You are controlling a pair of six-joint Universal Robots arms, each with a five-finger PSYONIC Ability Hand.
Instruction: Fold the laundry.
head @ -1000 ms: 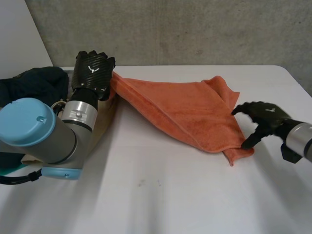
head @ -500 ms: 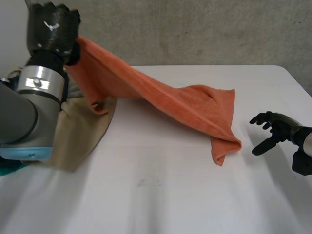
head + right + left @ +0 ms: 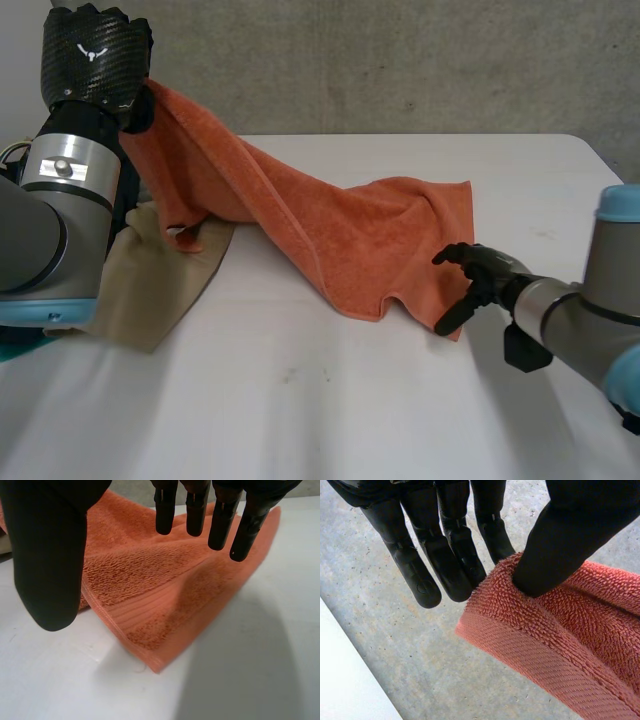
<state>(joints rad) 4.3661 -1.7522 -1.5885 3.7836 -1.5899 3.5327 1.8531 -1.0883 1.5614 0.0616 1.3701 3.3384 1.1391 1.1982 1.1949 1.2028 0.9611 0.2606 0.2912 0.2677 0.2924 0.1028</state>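
Towel [image 3: 330, 230]: by appearance soft terry, light, limp; sags wherever unsupported, not fragile, unlikely to slip. Pinched at one corner between thumb and fingers of left hand [image 3: 90, 55], raised at upper left of frame. Draped from there down onto counter [image 3: 300, 420] at centre right. Long axis: upper left to lower right, free end pointing at right hand [image 3: 478, 272] (spread, holding nothing, just beside near corner). Take hold at that hemmed corner.

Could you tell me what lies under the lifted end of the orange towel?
A beige cloth lies on the table beneath the orange towel; towel and left arm cover its far part.
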